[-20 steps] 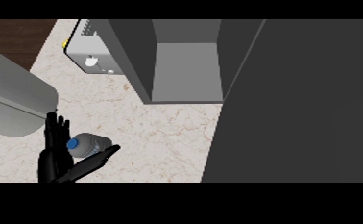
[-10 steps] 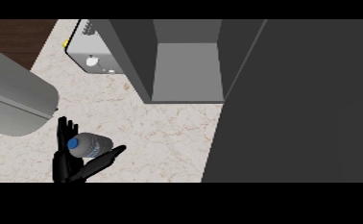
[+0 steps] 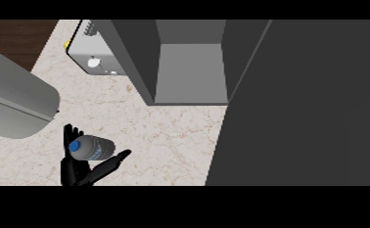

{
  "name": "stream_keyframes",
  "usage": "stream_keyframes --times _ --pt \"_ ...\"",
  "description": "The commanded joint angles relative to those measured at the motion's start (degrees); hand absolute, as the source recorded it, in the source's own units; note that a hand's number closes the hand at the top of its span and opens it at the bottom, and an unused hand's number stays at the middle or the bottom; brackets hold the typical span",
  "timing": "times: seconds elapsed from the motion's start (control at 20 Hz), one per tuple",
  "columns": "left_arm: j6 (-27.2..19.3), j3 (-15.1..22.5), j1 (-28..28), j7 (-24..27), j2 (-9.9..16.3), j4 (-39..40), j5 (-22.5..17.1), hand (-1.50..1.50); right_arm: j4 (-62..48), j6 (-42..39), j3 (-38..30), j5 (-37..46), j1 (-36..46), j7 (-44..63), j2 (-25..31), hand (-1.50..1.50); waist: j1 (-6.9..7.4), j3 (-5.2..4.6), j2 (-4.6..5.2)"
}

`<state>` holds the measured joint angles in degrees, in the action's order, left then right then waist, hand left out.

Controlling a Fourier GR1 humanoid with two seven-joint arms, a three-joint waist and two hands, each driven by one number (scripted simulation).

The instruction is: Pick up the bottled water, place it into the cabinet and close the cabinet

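Note:
The water bottle (image 3: pixel 95 148), clear with a blue cap, stands on the marble counter (image 3: pixel 166 139) at the lower left. My left hand (image 3: pixel 78 169) comes in from the lower edge and cups it. The straight fingers (image 3: pixel 70 135) rise along the bottle's left side, and the thumb (image 3: pixel 114 159) stretches out under its right side. The fingers are not curled round it. The grey cabinet (image 3: pixel 189 70) stands open further back, with its shelf bare. Its dark door (image 3: pixel 296 104) is swung out and fills the right side. My right hand does not show.
A large grey rounded body (image 3: pixel 22 102) sits at the left edge, just above the hand. A small grey appliance (image 3: pixel 90 51) with a white knob stands left of the cabinet. Dark wood (image 3: pixel 25 38) lies beyond the counter's far left edge.
The hand has slid a little right and lower, and its fingers and thumb have drawn closer round the bottle. The bottle has barely moved.

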<state>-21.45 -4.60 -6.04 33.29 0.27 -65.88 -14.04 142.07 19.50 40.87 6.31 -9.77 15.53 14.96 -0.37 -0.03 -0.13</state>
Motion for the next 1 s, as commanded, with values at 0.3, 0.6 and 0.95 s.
stream_keyframes --times 0.3,0.6,0.95 --pt "5.81 0.71 3.41 14.81 -0.26 14.39 -7.39 -1.5 3.51 1.32 2.48 5.7 -0.4 0.73 0.63 -1.5 -0.11 -0.05 0.05" --pt "11.98 -1.24 1.92 15.72 -0.22 13.57 -8.88 1.5 6.3 0.13 -0.98 1.84 -1.91 1.55 4.35 -1.5 -0.01 0.01 0.05" --pt "10.52 -0.8 6.62 13.99 -0.24 13.52 -11.22 1.5 8.15 2.71 3.93 8.76 -0.35 5.16 2.52 -1.5 -0.11 -0.03 -0.07"
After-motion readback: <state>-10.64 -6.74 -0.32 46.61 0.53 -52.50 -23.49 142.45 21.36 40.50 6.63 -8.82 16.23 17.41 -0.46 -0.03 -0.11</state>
